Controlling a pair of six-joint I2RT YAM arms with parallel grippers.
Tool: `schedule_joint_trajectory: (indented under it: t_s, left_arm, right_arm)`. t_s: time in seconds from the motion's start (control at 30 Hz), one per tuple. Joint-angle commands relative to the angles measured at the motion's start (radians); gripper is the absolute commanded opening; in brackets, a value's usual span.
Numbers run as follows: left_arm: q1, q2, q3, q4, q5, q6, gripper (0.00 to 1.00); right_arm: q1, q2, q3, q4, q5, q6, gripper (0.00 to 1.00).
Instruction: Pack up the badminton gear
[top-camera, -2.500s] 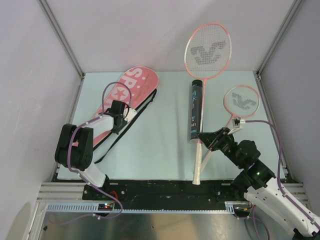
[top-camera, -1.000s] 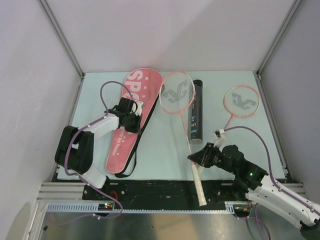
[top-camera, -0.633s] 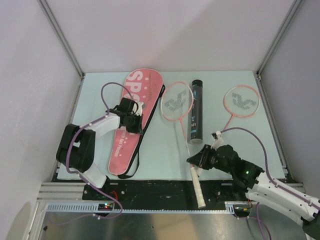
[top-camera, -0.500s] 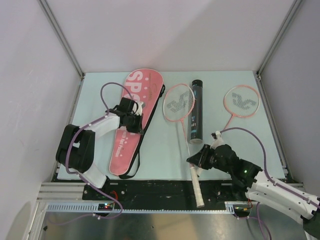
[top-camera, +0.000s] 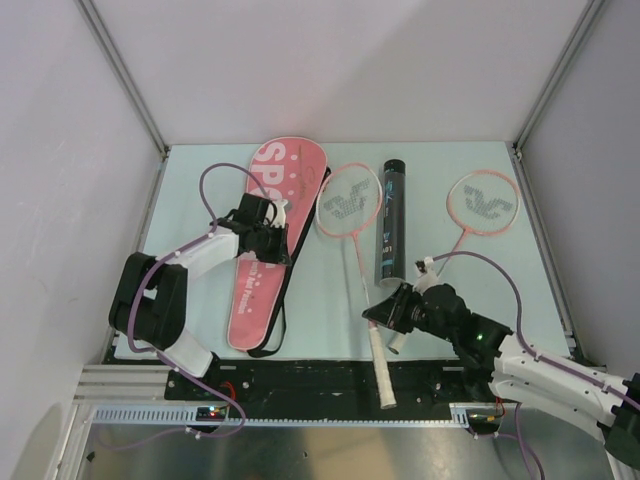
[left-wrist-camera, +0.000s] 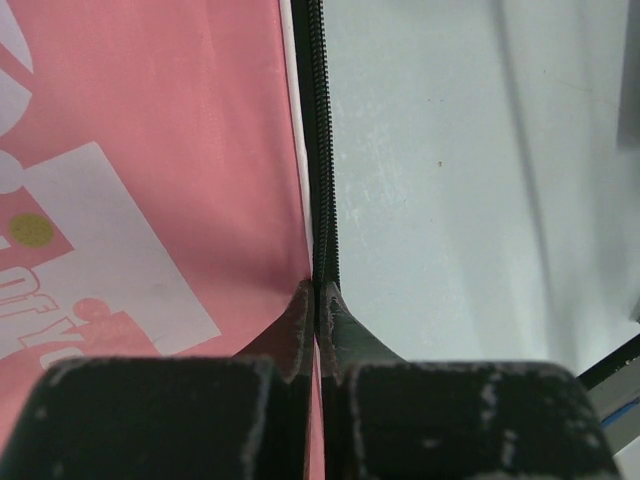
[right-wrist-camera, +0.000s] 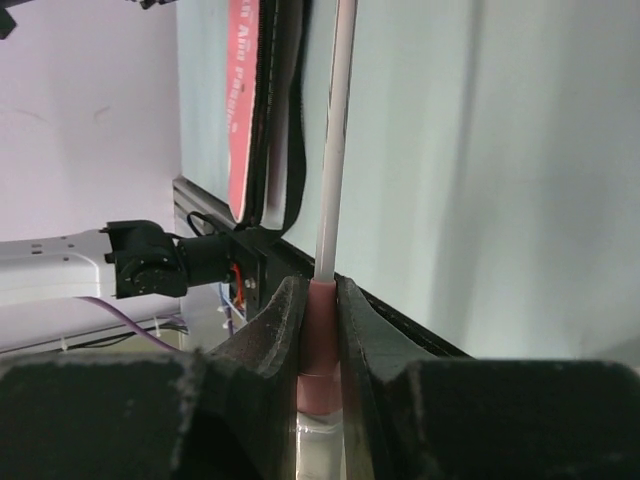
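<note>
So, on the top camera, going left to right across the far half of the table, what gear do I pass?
Going by the racket heads: pink racket case → first pink racket → black tube → second pink racket.

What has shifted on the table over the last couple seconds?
The right end effector, shut on one racket, swung its head left and nearer, to beside the case. The left end effector, pinching the case's zipper edge, pivoted its narrow end rightward. Tube and other racket stayed put.
</note>
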Motion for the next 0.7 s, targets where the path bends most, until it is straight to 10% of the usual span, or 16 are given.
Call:
schedule_joint_trajectory:
  t_s: [0.0,0.67]
  left_arm:
    - [-0.01,-0.028,-0.001,0.04,0.046,-0.014,0.0]
    - [-0.016,-0.03,-0.009,0.059,0.044,-0.036,0.0]
  right_arm:
    - [0.006,0.002,0.028,0.148,-0.022,0.03,0.0]
    - [-0.013,-0.039,0.001,0.083,0.023,0.109,0.0]
